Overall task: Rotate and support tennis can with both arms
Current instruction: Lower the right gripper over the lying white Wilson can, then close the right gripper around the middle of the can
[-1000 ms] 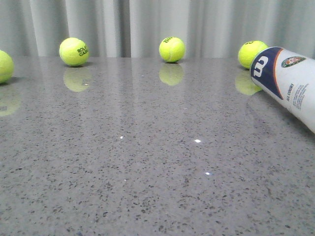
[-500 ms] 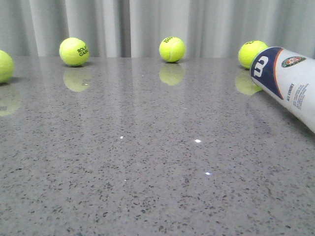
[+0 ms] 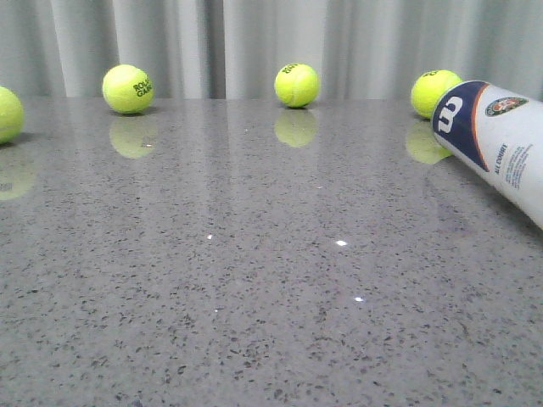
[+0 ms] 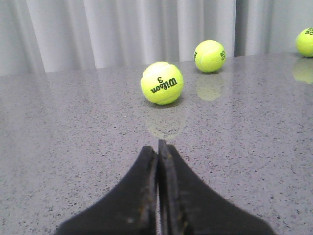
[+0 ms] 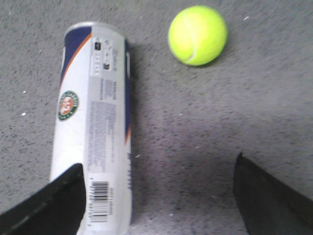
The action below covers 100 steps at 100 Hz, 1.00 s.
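Observation:
The tennis can (image 3: 499, 144) lies on its side at the table's right edge, navy end with the white W toward the middle. It also shows in the right wrist view (image 5: 93, 127), white with barcode, emblem and orange stripe. My right gripper (image 5: 159, 196) is open wide above it; one finger (image 5: 54, 203) overlaps the can's side, the other finger (image 5: 271, 196) is over bare table. My left gripper (image 4: 158, 161) is shut and empty, low over the table, pointing at a Wilson tennis ball (image 4: 162, 82). Neither gripper shows in the front view.
Several tennis balls stand along the table's back: far left (image 3: 7, 114), left (image 3: 127, 89), centre (image 3: 297, 85), and one (image 3: 434, 91) just behind the can, also in the right wrist view (image 5: 197, 35). A grey curtain hangs behind the speckled table (image 3: 254, 280).

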Each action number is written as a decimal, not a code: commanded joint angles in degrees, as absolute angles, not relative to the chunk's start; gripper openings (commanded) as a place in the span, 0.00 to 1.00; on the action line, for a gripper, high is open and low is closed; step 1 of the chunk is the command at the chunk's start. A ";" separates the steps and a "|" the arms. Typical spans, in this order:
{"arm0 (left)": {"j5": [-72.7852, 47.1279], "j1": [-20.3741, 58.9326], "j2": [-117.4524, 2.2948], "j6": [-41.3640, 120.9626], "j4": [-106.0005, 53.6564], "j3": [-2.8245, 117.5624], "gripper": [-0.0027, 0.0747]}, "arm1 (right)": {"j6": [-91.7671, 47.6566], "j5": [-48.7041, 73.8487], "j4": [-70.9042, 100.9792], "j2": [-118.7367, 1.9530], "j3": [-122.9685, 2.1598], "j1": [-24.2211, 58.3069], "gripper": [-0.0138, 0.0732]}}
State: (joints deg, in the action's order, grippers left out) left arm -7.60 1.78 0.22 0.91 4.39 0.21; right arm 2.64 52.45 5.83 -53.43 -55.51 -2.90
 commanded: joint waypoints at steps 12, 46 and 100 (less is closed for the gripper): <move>-3.11 1.75 2.48 0.52 4.19 -2.61 0.01 | -0.58 54.15 14.31 -60.81 -60.49 -2.78 0.86; -3.11 1.75 2.48 0.52 4.19 -2.61 0.01 | -1.02 55.02 17.37 -71.64 -63.71 2.98 0.86; -3.11 1.75 2.48 0.52 4.19 -2.61 0.01 | -1.02 49.70 17.26 -80.96 -63.71 4.25 0.85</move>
State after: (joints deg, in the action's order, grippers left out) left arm -7.60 1.78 0.22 0.91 4.39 0.21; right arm -0.42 51.99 16.15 -81.86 -61.82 4.17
